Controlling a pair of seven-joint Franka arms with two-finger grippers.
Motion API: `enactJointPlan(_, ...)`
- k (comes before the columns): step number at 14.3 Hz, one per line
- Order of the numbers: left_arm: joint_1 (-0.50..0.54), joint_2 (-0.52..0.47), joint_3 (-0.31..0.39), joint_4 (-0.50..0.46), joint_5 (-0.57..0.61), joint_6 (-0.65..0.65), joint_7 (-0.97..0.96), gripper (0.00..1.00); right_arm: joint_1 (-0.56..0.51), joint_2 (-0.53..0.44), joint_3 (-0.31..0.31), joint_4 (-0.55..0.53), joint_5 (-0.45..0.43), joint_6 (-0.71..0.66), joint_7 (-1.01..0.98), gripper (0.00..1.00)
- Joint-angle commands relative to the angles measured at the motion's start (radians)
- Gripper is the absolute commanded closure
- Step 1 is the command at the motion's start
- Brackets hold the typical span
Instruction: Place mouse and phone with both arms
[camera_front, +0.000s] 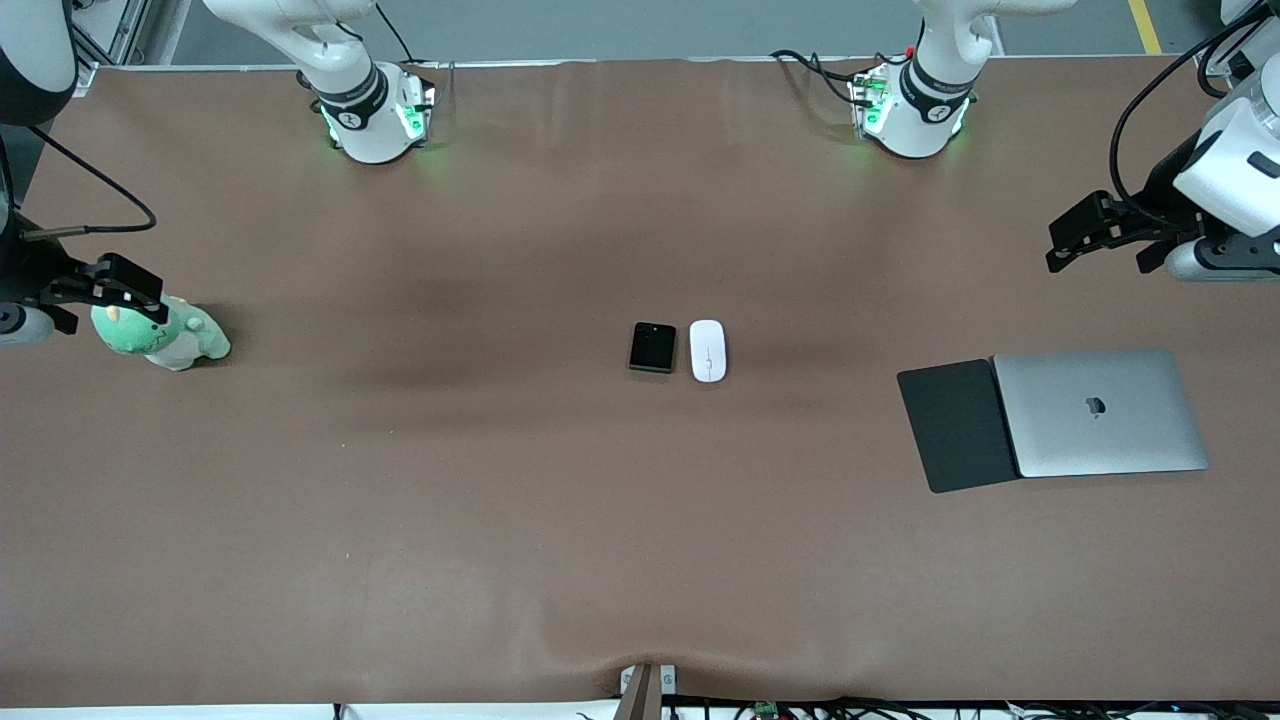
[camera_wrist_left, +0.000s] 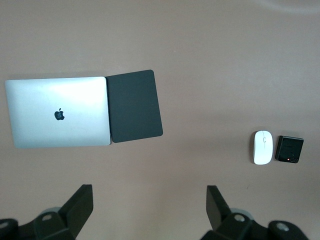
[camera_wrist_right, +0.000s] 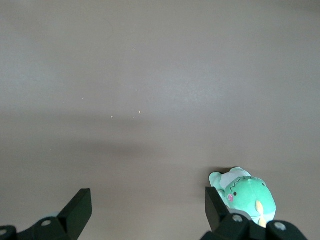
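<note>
Brown table cover (camera_front: 420, 520), faintly creased, spans the whole work surface.

Closed silver laptop (camera_front: 1100, 412) lies flat toward the left arm's end of the table, logo up.

Flat black mouse pad (camera_front: 955, 425) beside the laptop on its table-centre side, edge touching or slightly tucked under it; cannot tell which.

Green and white plush dinosaur (camera_front: 165, 335) toward the right arm's end, well apart from the laptop.

Black cables (camera_front: 1000, 710) along the table edge nearest the front camera.
</note>
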Motion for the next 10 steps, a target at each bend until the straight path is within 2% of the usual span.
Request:
enactJointPlan(1,0.002,-0.002,0.002,0.014,-0.006,-0.017,-0.009,0.00,0.002,-0.019,-0.002,-0.017,-0.011,0.000,0.018,0.00)
enactJointPlan(10,-0.015,0.016,-0.007,0.007,-0.006,-0.008,-0.020,0.00,0.002,-0.021,0.000,-0.014,-0.011,0.002,0.019,0.00)
